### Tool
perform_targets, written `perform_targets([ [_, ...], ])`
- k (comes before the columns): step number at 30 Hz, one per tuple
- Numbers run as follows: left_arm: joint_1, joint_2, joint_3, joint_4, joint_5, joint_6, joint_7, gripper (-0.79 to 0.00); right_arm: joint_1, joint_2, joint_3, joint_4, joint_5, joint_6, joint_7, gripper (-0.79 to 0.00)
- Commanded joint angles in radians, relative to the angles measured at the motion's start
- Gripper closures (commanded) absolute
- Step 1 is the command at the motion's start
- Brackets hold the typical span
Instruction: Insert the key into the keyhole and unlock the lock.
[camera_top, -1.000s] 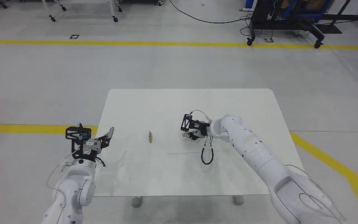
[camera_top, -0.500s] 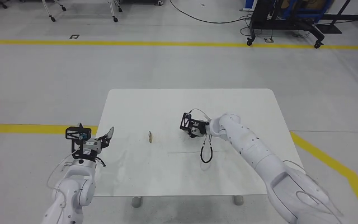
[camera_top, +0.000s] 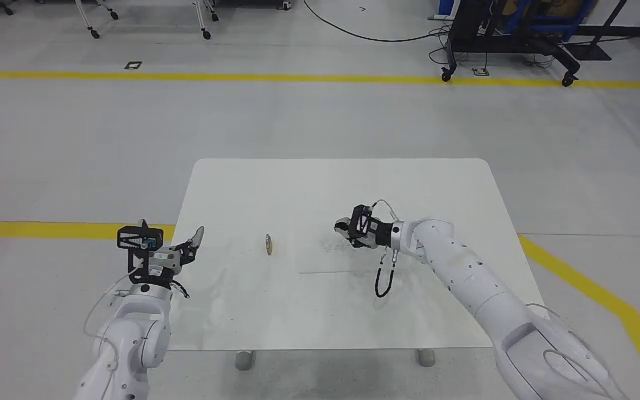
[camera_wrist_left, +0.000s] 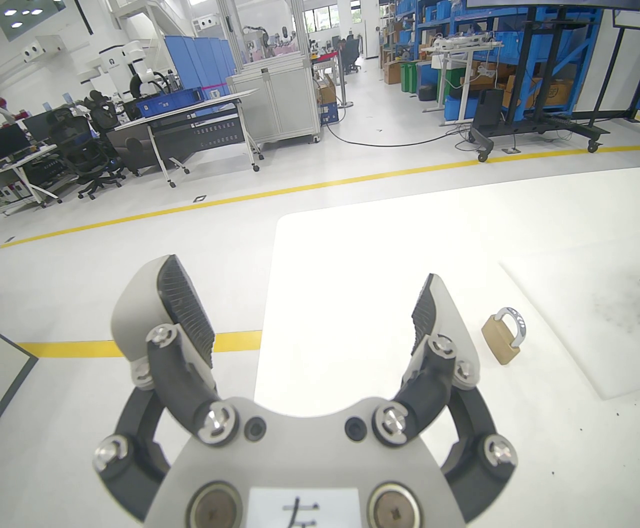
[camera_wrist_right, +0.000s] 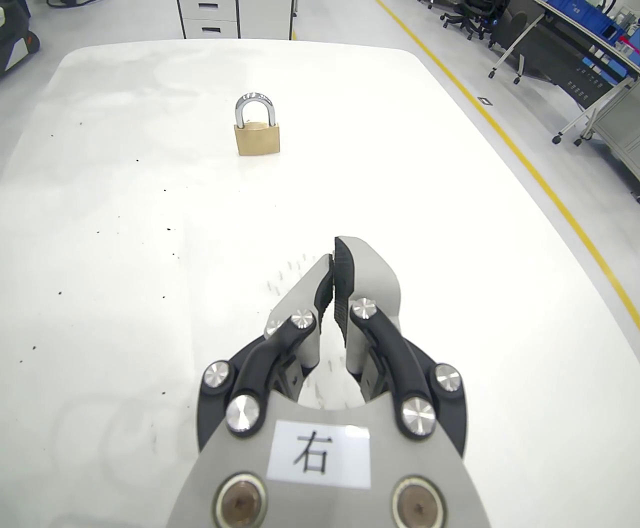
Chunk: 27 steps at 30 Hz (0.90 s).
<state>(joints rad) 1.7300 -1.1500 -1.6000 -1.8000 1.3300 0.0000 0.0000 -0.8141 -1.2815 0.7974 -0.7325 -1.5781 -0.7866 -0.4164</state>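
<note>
- The worktop (camera_top: 450, 190) is a white rounded-corner surface in the middle of the top view. It is speckled with small dark flecks, as the right wrist view shows (camera_wrist_right: 450, 200).
- A brass padlock (camera_top: 268, 243) with a silver shackle stands left of centre in the top view, between the two grippers and apart from both.
- In the right wrist view the padlock (camera_wrist_right: 256, 131) faces the camera upright on its base, with its shackle closed.
- In the left wrist view the padlock (camera_wrist_left: 502, 337) is seen at an angle, just beyond one fingertip.
- The left gripper (camera_top: 190, 245) sits at the worktop's left edge in the top view.
- Its fingers are spread wide with nothing between the ribbed pads (camera_wrist_left: 300, 280).
- The right gripper (camera_top: 345, 232) is just right of centre in the top view, low over the worktop and pointing toward the padlock.
- Its fingers are pressed together at the tips (camera_wrist_right: 334, 252). I cannot tell whether a key is pinched between them.
- A yellow floor line (camera_top: 300, 77) crosses the upper part of the top view.
</note>
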Motion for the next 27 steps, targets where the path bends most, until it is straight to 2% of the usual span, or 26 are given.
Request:
perform_targets([
  [1, 0.000, 0.000, 0.000, 0.000, 0.000, 0.000, 0.000, -0.785, 0.000, 0.000, 0.000, 0.000, 0.000, 0.000, 0.001, 0.000],
  [5, 0.000, 0.000, 0.000, 0.000, 0.000, 0.000, 0.000, -0.785, -0.003, 0.000, 0.001, -0.004, 0.004, 0.003, 0.000, 0.000],
  [6, 0.000, 0.000, 0.000, 0.000, 0.000, 0.000, 0.000, -0.785, -0.017, 0.002, 0.006, -0.024, 0.023, -0.012, -0.032, 0.000],
  [10, 0.000, 0.000, 0.000, 0.000, 0.000, 0.000, 0.000, -0.785, -0.061, 0.038, 0.052, -0.080, 0.015, -0.094, -0.243, 0.000],
  [14, 0.000, 0.000, 0.000, 0.000, 0.000, 0.000, 0.000, -0.785, -0.125, 0.085, 0.091, -0.167, -0.070, -0.129, -0.488, 0.000],
  [15, 0.000, 0.000, 0.000, 0.000, 0.000, 0.000, 0.000, -0.785, -0.148, 0.096, 0.096, -0.202, -0.069, -0.109, -0.508, 0.000],
  [20, 0.000, 0.000, 0.000, 0.000, 0.000, 0.000, 0.000, -0.785, -0.238, 0.157, 0.136, -0.350, 0.065, -0.123, -0.494, 0.000],
  [24, -0.001, 0.000, -0.003, 0.000, 0.007, 0.007, 0.001, -0.785, -0.238, 0.157, 0.136, -0.350, 0.065, -0.123, -0.494, 0.000],
  [27, 0.012, -0.003, -0.009, -0.016, 0.055, 0.068, 0.036, -0.785, -0.238, 0.157, 0.136, -0.350, 0.065, -0.123, -0.494, 0.000],
])
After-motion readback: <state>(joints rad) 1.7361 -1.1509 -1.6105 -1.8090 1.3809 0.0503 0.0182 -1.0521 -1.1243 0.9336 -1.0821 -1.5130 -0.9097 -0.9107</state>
